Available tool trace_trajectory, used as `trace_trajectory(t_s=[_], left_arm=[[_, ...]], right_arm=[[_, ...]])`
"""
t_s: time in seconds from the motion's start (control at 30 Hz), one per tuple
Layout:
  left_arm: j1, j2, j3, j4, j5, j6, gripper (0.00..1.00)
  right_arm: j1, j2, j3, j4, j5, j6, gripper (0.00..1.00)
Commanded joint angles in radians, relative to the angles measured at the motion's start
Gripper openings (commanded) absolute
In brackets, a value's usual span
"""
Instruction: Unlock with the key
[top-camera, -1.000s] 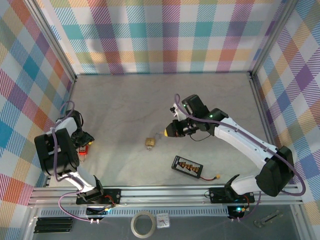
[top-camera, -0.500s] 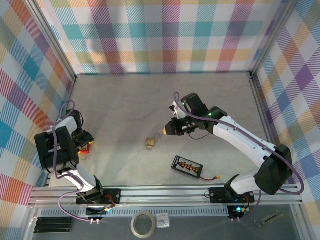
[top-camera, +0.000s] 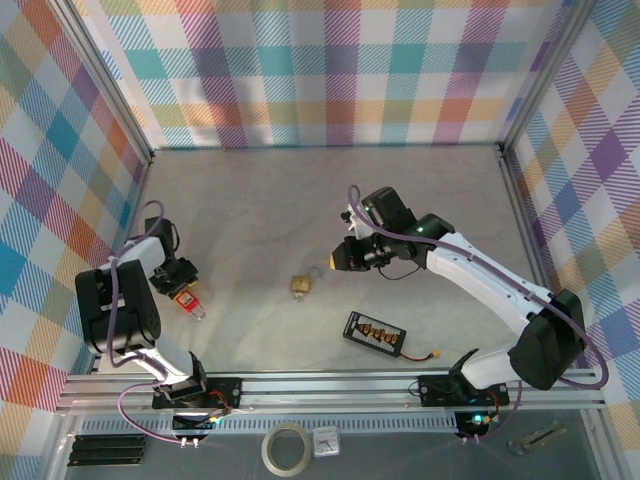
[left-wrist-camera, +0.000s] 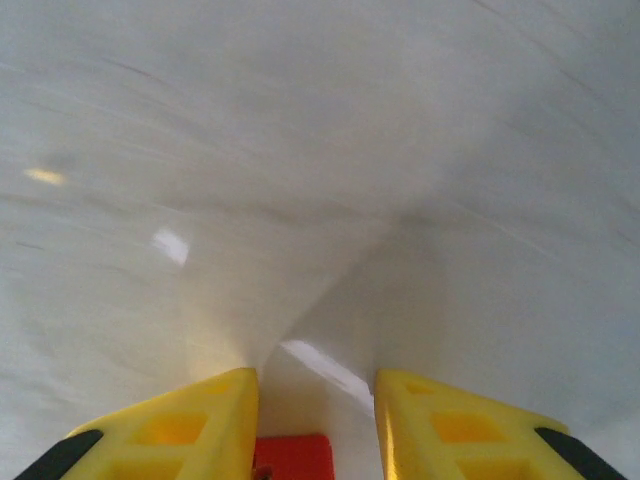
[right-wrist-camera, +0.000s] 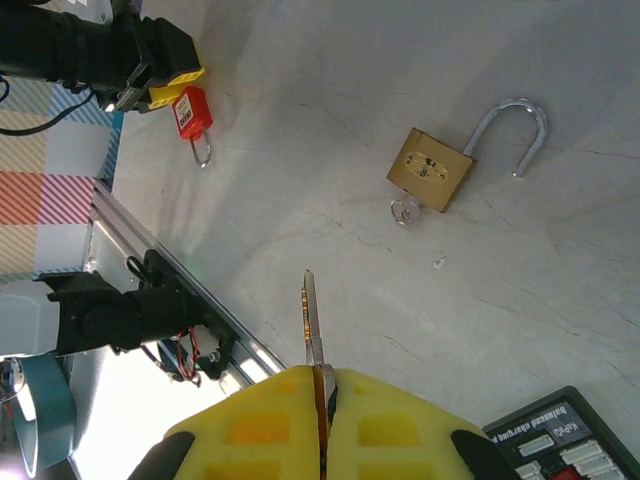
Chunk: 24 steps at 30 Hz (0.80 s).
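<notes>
A brass padlock (top-camera: 299, 285) lies mid-table with its shackle swung open; in the right wrist view this brass padlock (right-wrist-camera: 430, 168) has a small key (right-wrist-camera: 404, 212) at its base. My right gripper (top-camera: 338, 262) hovers just right of it, shut on a flat key (right-wrist-camera: 312, 318) that sticks out past the fingertips of that right gripper (right-wrist-camera: 322, 378). A red padlock (top-camera: 187, 299) lies at the table's left. My left gripper (left-wrist-camera: 315, 400) straddles the red padlock (left-wrist-camera: 290, 458). The red body touches the left finger (left-wrist-camera: 180, 425), with a gap to the other.
A black battery checker (top-camera: 372, 333) with a trailing lead lies near the front, right of centre. The aluminium rail (top-camera: 330, 385) runs along the near edge, with a tape roll (top-camera: 285, 448) below it. Checked walls close the left, back and right sides.
The left gripper has swung right, away from the left wall, and its jaws have narrowed. The red padlock has shifted right with it and turned. The right arm has barely moved.
</notes>
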Motion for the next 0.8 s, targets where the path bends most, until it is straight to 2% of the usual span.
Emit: trace_trajectory(t_s=[0.0, 0.1, 0.2, 0.27, 0.33, 0.5, 0.63, 0.77], left_arm=[[-0.063, -0.034, 0.005, 0.006, 0.098, 0.043, 0.34], [-0.133, -0.026, 0.024, 0.007, 0.125, 0.068, 0.32], [-0.167, -0.015, 0.051, -0.039, 0.073, 0.06, 0.32], [-0.166, -0.067, 0.044, -0.054, 0.034, 0.034, 0.33], [-0.166, -0.132, 0.044, -0.087, 0.005, 0.013, 0.49], [-0.162, -0.24, 0.043, -0.205, -0.027, 0.012, 0.71], [-0.159, -0.24, -0.007, -0.219, -0.038, 0.012, 0.73], [-0.16, -0.163, 0.005, -0.228, -0.057, 0.004, 0.74]], right_arm=[[-0.001, -0.056, -0.033, -0.01, 0.027, 0.001, 0.0], [-0.002, -0.087, -0.072, 0.004, 0.038, 0.009, 0.0], [-0.002, -0.111, -0.096, 0.004, 0.042, 0.008, 0.0], [-0.002, -0.125, -0.103, -0.009, 0.05, 0.003, 0.0], [-0.002, -0.142, -0.108, -0.018, 0.06, -0.001, 0.0], [-0.005, -0.183, -0.135, -0.014, 0.068, 0.0, 0.0], [-0.006, -0.195, -0.157, 0.006, 0.064, 0.009, 0.0], [-0.006, -0.188, -0.156, 0.013, 0.049, 0.006, 0.0]])
